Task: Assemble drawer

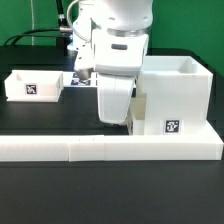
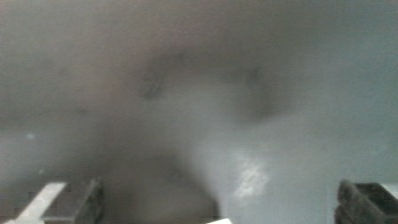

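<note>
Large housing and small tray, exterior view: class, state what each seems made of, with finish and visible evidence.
Large housing: likely moulded plastic; uniform white, smooth matte walls with crisp edges, though painted board cannot be excluded. Small tray: seemingly the same white matte plastic; thin, even walls of identical colour.

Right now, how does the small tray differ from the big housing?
The tray is low and shallow; the housing is tall and cube-like. The tray stands apart at the exterior view's left; the housing sits close behind the long low wall, beside the arm. Both are white, open-topped and tagged.
</note>
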You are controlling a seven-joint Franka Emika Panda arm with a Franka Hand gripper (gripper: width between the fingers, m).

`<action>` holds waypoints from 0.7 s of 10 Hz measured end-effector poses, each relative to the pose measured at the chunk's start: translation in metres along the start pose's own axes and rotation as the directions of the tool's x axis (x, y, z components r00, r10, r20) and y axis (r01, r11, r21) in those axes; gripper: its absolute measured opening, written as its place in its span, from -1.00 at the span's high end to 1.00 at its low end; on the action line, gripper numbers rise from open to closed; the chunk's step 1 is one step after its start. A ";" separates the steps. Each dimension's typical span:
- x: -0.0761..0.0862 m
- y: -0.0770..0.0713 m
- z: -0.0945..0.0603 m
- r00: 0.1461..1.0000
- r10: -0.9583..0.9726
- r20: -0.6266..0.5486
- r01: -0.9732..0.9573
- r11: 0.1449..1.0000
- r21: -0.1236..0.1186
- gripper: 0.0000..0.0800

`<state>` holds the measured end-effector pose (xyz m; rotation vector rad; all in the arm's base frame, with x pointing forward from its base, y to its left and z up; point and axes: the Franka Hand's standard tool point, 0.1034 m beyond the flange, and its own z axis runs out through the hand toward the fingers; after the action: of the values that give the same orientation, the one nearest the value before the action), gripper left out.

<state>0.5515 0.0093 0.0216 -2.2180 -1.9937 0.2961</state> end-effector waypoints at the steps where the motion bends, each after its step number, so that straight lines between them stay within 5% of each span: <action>1: -0.002 0.002 0.000 0.999 -0.035 -0.005 0.035 0.999 0.005 -0.62; 5: -0.029 0.007 0.003 0.960 -0.277 -0.032 0.277 0.961 -0.001 -0.62; 6: -0.029 0.009 0.001 0.969 -0.244 -0.020 0.243 0.969 -0.041 -0.62; 7: -0.029 0.007 0.003 0.969 -0.246 -0.022 0.245 0.969 -0.036 -0.62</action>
<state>0.5550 -0.0206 0.0186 -1.9517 -2.2430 0.2042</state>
